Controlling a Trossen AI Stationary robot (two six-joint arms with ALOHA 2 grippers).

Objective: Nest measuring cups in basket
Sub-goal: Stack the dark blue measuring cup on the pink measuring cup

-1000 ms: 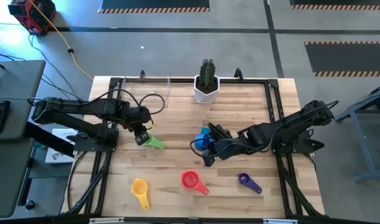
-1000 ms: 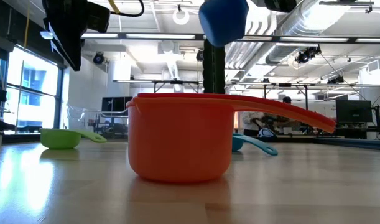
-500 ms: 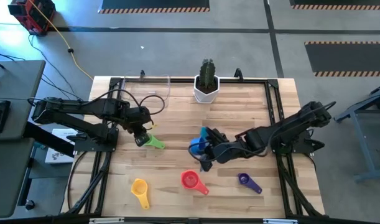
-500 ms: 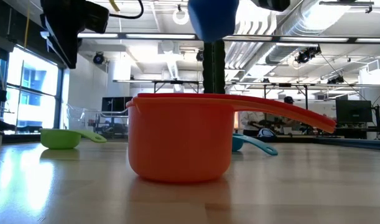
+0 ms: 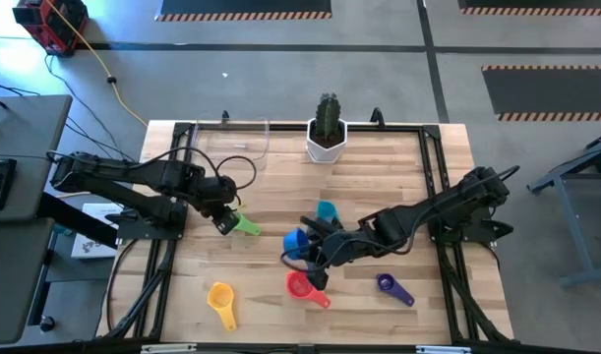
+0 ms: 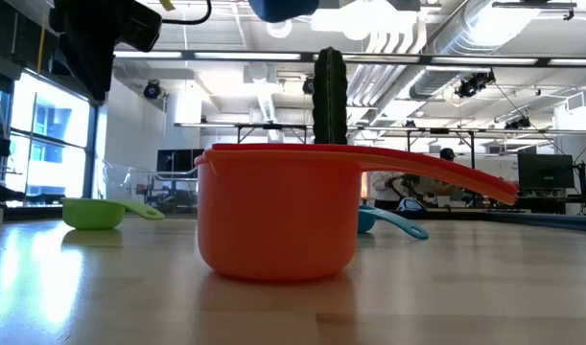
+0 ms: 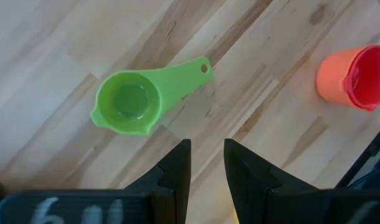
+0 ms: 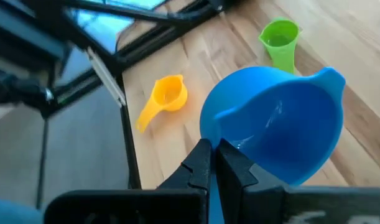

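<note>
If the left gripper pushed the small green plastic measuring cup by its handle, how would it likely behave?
The green plastic measuring cup looks thin-walled and empty, so probably light and stiff. Sitting upright on the smooth wooden table, it would likely slide or pivot rather than roll. Its long flat handle may swing it round.

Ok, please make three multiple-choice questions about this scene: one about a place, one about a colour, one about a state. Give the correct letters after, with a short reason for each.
1. Where is the green cup?
A. on the table under the left gripper
B. inside the basket
C. beside the purple cup

2. What colour is the cup in the right gripper?
A. yellow
B. blue
C. teal

3. In what state is the basket?
A. holding two cups
B. tipped over
C. holding no cup

Answers:
1 A, the left wrist view shows it lying on the wood past the fingers.
2 B, the right wrist view shows the blue cup held by its handle.
3 C, the high view shows only clear plastic there.
</note>
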